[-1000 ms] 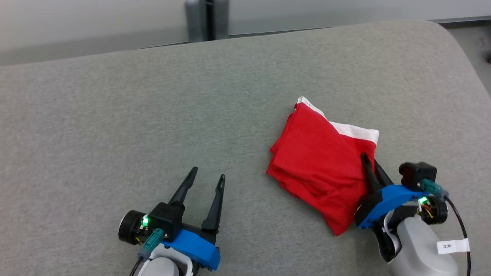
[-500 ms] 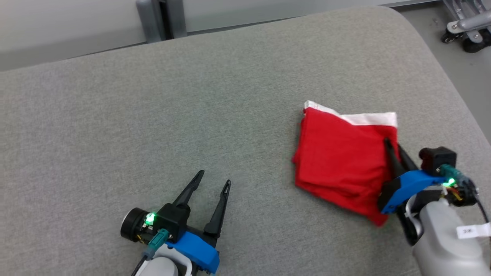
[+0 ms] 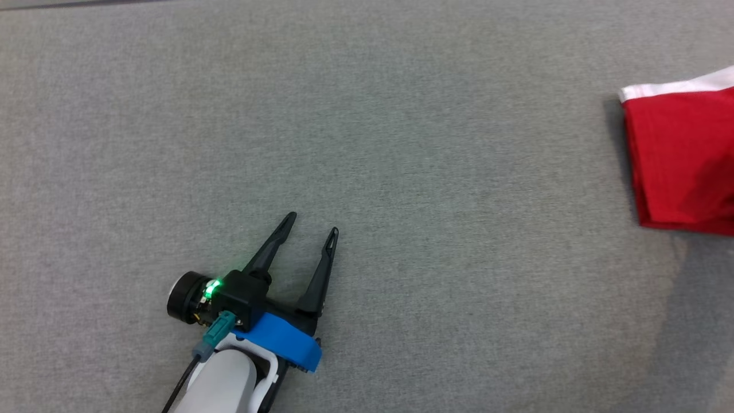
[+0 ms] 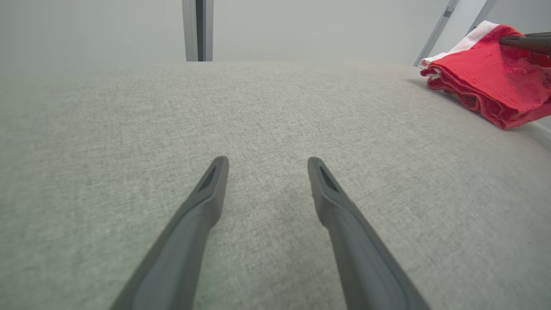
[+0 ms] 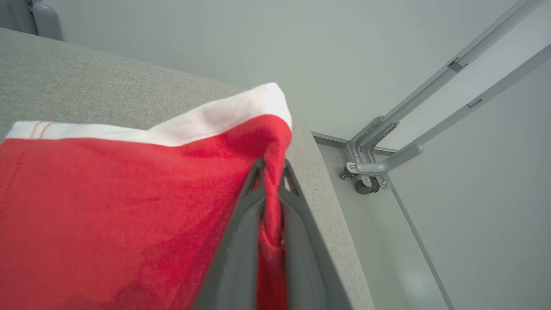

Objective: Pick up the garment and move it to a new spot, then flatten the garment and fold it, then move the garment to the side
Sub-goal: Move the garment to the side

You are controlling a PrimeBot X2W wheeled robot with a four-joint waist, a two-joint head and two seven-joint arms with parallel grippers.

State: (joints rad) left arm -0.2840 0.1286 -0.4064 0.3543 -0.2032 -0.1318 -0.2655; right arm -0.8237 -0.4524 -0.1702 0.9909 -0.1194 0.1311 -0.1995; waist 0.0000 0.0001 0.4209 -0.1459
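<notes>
Head view: grey fabric surface [image 3: 401, 143] takes most of frame. Red garment [image 3: 682, 160] w/ white band along its far edge lies folded at the right side of the surface, cut off by frame edge, well apart from the left gripper [image 3: 312, 223]. That gripper sits near left, low over bare fabric, jaws spread wide w/ nothing btw them; can't tell if the tips touch the surface. Right wrist view: right gripper [image 5: 272, 165] has its jaws nearly together, pinching a fold of red cloth at the garment's right corner, close to the surface's right edge. Cloth is bunched btw the fingers [image 5: 241, 241]. Grey metal frame [image 5: 372, 168] w/ a caster stands on the floor past that edge. Left wrist view: grey post [image 4: 197, 30] beyond far edge.
</notes>
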